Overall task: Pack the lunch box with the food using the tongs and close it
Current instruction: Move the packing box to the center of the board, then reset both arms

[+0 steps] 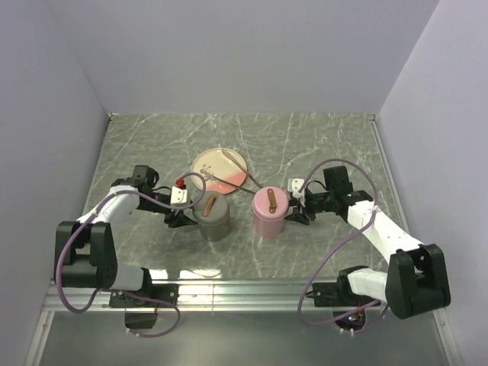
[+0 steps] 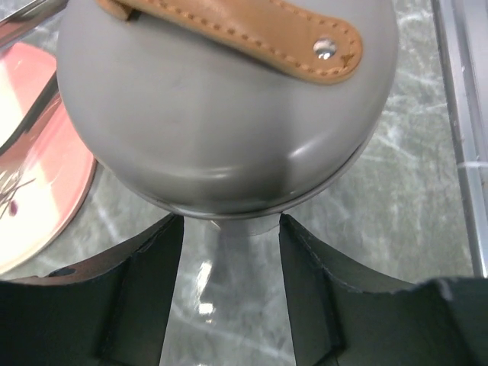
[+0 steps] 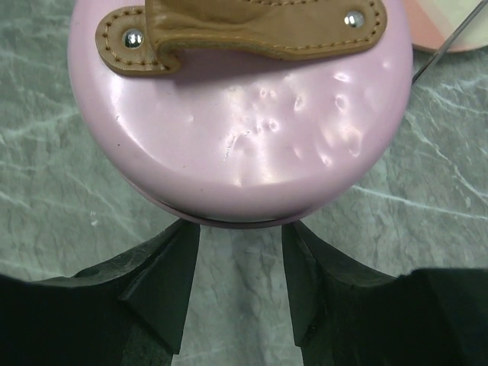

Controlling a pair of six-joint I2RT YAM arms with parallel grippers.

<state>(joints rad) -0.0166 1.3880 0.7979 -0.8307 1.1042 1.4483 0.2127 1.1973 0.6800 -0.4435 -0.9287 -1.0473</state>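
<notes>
Top external view: you had left hand (image 1: 185,212) beside grey container (image 1: 212,217), right hand (image 1: 296,209) beside pink container (image 1: 269,211), fingers apart, gripping nothing, likely lining up on lids. Tongs (image 1: 232,180) lay across plate (image 1: 204,162), frame centre; food too small to tell.

grey lid (image 2: 229,122): smooth, satin
pink lid (image 3: 244,137): glossy (slightly dimpled)
strap (image 2: 244,34): tan stitched leather, metal rivet
table (image 3: 61,198): polished marble-look

Probably a robotics lab test cell: plain lavender walls (image 1: 252,53) box in a grey marble-patterned desk (image 1: 320,145), with an aluminium rail (image 1: 244,288) at its near edge.
</notes>
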